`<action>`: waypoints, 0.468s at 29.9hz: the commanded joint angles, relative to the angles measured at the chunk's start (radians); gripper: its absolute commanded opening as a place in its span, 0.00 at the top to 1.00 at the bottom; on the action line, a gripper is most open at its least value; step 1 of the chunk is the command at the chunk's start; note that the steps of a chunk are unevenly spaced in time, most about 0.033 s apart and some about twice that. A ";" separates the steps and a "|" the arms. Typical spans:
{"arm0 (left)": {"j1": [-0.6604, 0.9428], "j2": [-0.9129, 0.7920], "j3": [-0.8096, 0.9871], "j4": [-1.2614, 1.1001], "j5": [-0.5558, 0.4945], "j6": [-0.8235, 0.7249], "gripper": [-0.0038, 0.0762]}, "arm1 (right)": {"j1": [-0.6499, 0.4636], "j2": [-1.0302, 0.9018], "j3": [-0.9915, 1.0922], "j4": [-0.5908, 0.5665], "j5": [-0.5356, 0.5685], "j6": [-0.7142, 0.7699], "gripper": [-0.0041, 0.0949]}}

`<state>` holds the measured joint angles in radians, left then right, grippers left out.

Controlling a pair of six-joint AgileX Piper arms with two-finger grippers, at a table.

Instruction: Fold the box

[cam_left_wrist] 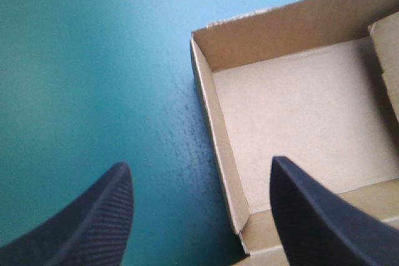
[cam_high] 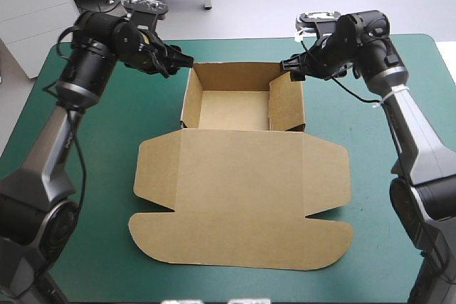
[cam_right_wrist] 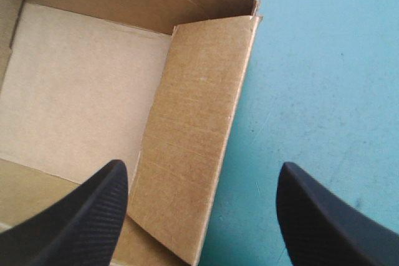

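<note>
The brown box (cam_high: 235, 108) stands as an open tray at the table's far middle, its lid (cam_high: 242, 204) lying flat toward the near edge. My left gripper (cam_high: 182, 59) hovers open just outside the tray's far left corner; in its wrist view (cam_left_wrist: 199, 163) the fingers straddle the upright left wall (cam_left_wrist: 215, 129). My right gripper (cam_high: 291, 66) is open over the far right corner. The right wall panel (cam_right_wrist: 199, 123) leans inward between its spread fingers (cam_right_wrist: 202, 165). Neither gripper holds anything.
The teal-green cover (cam_high: 85, 247) shows on both sides of the box and beyond the tray's far wall. The flat lid with its rounded side flaps (cam_high: 153, 176) takes up the table's middle down toward the near edge.
</note>
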<state>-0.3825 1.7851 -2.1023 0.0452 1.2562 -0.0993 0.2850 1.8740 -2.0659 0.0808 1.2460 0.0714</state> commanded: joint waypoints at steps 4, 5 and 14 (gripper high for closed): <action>-0.054 -0.272 0.142 0.069 0.039 0.014 0.39 | -0.003 -0.170 -0.009 0.010 0.001 -0.017 0.32; -0.062 -0.305 0.181 0.076 0.034 0.013 0.39 | -0.003 -0.181 -0.006 0.008 0.001 -0.018 0.32; -0.103 -0.652 0.605 0.072 -0.048 0.002 0.39 | -0.003 -0.183 -0.003 -0.001 0.001 -0.022 0.32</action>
<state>-0.4764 1.2314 -1.5777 0.1091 1.2571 -0.0895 0.2850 1.7228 -2.0475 0.0840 1.2458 0.0602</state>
